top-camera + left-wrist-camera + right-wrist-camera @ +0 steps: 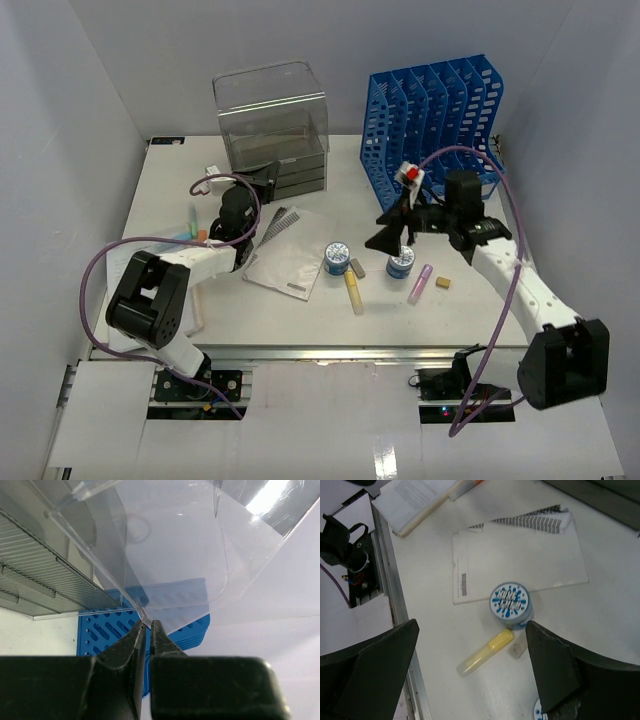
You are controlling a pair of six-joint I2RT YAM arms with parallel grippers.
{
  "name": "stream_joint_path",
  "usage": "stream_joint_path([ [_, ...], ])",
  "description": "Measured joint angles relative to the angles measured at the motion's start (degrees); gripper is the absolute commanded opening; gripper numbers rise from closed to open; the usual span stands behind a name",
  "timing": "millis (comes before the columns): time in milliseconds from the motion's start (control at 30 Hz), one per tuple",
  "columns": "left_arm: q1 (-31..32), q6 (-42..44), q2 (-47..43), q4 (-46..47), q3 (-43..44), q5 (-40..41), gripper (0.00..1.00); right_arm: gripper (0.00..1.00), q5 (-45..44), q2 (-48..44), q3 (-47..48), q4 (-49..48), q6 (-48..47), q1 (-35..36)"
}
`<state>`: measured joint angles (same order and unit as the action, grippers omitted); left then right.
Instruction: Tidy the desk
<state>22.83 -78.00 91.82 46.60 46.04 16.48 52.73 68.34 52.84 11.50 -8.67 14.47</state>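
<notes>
Bench: a white flat top (300,318) lies under both arms, with a metal rail (330,352) along its near edge. A blue file rack (435,115) stands at its far right corner.
Writing: in front of the rack's left end sits a round tub (510,602). Its white lid has a blue splash print, and the lettering is too small to read. Further left of the rack lies a white sheet (520,560) with a barcode strip and fine print that cannot be read.
Open room: a bare strip of bench runs along the rail. Between it and the rack lie a yellow marker (354,293), a second tub (400,266) and a pink marker (419,283).
Drawer box: a clear plastic box (272,120) stands just left of the rack.
Left claw (147,629): at the drawer box's front, with fingers pressed almost together, pinching the thin edge of a clear plastic panel (190,555).
Right claw (472,625): fingers spread wide and holding nothing, above the tubs in front of the rack.
</notes>
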Motion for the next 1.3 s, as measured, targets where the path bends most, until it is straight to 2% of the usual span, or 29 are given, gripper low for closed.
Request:
stream_joint_path([
  [33, -0.01, 0.0, -0.17, -0.13, -0.08, -0.09, 0.0, 0.98, -1.13, 2.33, 2.8, -0.86, 1.35, 1.8],
  [100, -0.13, 0.02, -0.44, -0.44, -0.15, -0.33, 0.0, 0.9, -3.24, 6.38, 7.52, -1.69, 2.89, 4.92],
  [133, -0.25, 0.03, -0.54, -0.65, -0.15, -0.5, 0.0, 0.9, -4.37, 8.12, 9.49, -1.35, 2.77, 6.23],
  [233, -0.68, 0.15, -0.85, -1.53, -0.15, -1.1, 0.0, 0.9, -9.49, 13.37, 14.62, 0.6, -1.08, 10.58],
  [467, -1.46, 0.24, -2.36, -2.93, -0.15, -2.89, 0.0, 0.9, -28.98, 20.09, 15.34, 4.24, -4.0, 20.94],
  [667, -1.72, 0.36, -3.11, -3.04, -0.13, -4.03, 0.0, 0.9, -41.1, 21.34, 13.34, 4.47, -2.96, 27.21],
  [900, -2.21, 0.4, -3.13, -3.44, 0.2, -5.17, 0.0, 0.9, -48.88, 24.65, 13.33, 3.35, -2.75, 29.08],
  [1133, -3.33, 0.63, -3.65, -4.35, 1.6, -6.65, 0.0, 0.9, -51.91, 28.86, 13.33, 3.4, -3.4, 29.12],
  [1267, -3.63, 0.84, -4.05, -4.62, 3.06, -7.14, 0.0, 0.99, -52.4, 29.91, 13.33, 3.4, -3.73, 29.2],
  [1300, -3.67, 0.88, -4.2, -4.62, 3.44, -7.27, 0.0, 0.97, -52.49, 30.05, 13.33, 3.38, -3.82, 29.21],
])
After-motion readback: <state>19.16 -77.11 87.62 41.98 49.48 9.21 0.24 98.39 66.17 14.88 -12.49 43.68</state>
